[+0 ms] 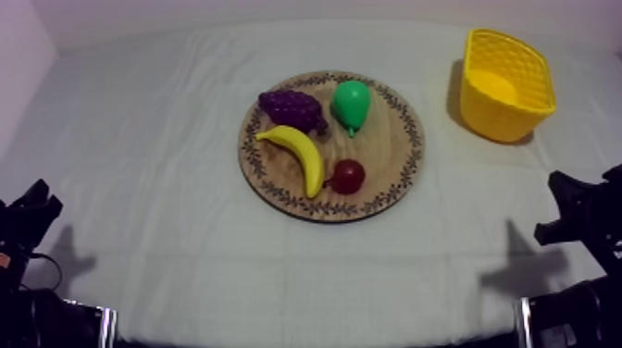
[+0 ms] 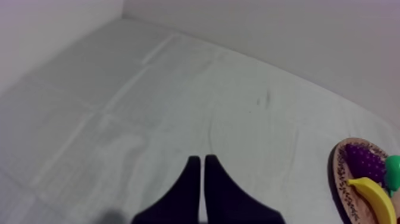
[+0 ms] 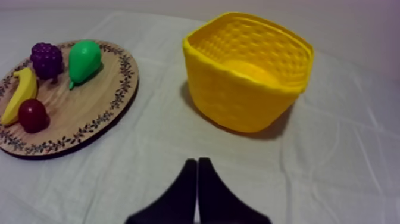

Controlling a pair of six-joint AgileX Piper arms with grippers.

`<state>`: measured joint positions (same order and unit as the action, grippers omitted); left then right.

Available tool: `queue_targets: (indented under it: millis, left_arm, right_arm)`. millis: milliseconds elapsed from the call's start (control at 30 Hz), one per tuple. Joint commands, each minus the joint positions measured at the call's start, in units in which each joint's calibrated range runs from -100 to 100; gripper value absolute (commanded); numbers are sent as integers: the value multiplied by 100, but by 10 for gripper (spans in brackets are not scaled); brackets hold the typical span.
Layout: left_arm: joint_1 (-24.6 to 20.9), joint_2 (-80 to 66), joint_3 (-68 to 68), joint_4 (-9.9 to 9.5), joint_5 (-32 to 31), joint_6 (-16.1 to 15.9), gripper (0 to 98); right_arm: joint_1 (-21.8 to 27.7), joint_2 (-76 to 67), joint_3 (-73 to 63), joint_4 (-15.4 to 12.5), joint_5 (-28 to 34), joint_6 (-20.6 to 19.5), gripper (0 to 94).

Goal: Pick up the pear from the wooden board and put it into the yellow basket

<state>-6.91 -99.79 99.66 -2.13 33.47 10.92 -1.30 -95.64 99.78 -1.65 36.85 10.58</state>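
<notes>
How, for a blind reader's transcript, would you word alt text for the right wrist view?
A green pear lies on a round wooden board with grapes, a banana and a small red fruit; a yellow basket stands on the cloth beside the board. The right gripper, jaws together on nothing, points at the gap between them.

Your left arm (image 1: 26, 222) sits low at the left side of the top view, parked at rest. Your right arm (image 1: 581, 217) mirrors it low at the right side, so the two are well apart. In the left wrist view, your left pincer (image 2: 202, 158) points forward. Its two black fingers (image 2: 189, 187) are pressed together into a narrow wedge with nothing between them. Your right pincer (image 3: 197, 161) has the same pose, its fingers lying side by side with the tips meeting, gripping nothing.
</notes>
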Motion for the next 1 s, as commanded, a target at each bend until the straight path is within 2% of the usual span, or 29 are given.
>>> queue_targets:
  millis: [0, 233, 433, 567, 667, 767, 967]
  left_arm:
    - [-1, -4, 0, 1, 0, -1, 1]
    - [-1, -4, 0, 1, 0, -1, 1]
    - [-1, -4, 0, 1, 0, -2, 1]
    - [-1, -4, 0, 1, 0, -2, 1]
    - [-1, -4, 0, 1, 0, 0, 1]
    - [-1, -4, 0, 1, 0, -1, 1]
    - [-1, -4, 0, 1, 0, -1, 1]
  right_arm:
    - [-24, -3, 0, 1, 1, -455, 48]
    - [-24, -3, 0, 4, 37, -309, 12]
    - [-33, -3, -20, 39, 211, -30, 43]
    - [-269, 201, -236, 307, 372, -209, 51]
    - [-551, 769, -1240, 599, 780, -522, 51]
    - [-848, 1458, -2922, 842, 1472, -887, 51]
    - [-1291, 2836, -6313, 1044, 2987, -1403, 52]
